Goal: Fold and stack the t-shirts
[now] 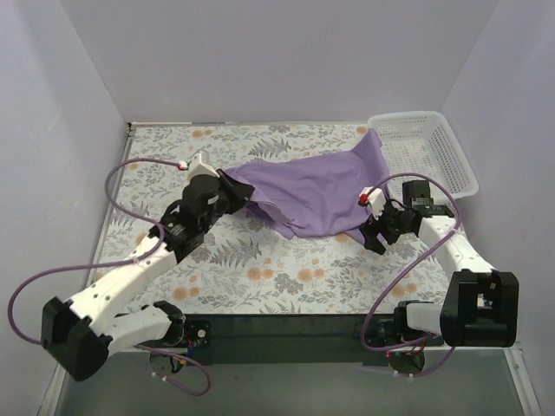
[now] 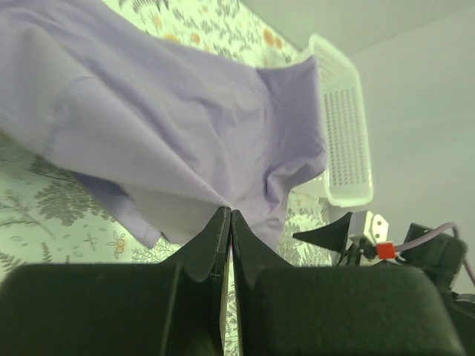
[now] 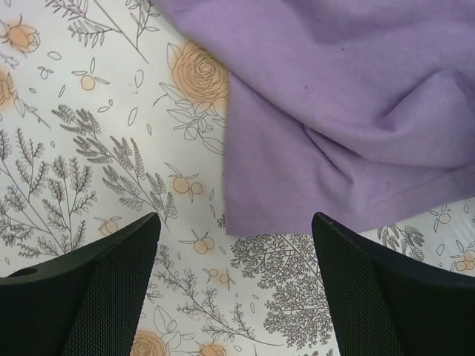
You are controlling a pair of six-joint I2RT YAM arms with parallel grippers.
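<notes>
1. Position: the t-shirt (image 1: 321, 191) lies loosely spread on the desk (image 1: 286, 277). It is crumpled rather than flat. Its long axis runs from the left tool at the near left up toward the basket (image 1: 429, 147) at the far right.
2. Your left tool (image 2: 226, 226) is clenched, and the wrist view shows the cloth meeting its tips. It looks to be pinching the shirt's left edge, and the cloth rises off the desk there.
3. Your right tool (image 3: 234, 219) is released, with its jaws wide apart and nothing between the pads. It hovers over the bare flowered desk just beside the shirt's near right corner.
4. The relation that matters is that the hemmed corner lies straight ahead of the right tool, in line with the gap between its fingers. The right arm is much the nearer to that end.
5. The far right corner of the shirt reaches the basket's far left corner. Whether it rests on the rim or only beside it, you cannot tell from above.
6. As a judgement, you are early in the task: nothing is folded yet. The likely next move is to advance the right tool onto that corner and pinch it. Go low enough to catch the hem, or you may grab a loose wrinkle instead.
</notes>
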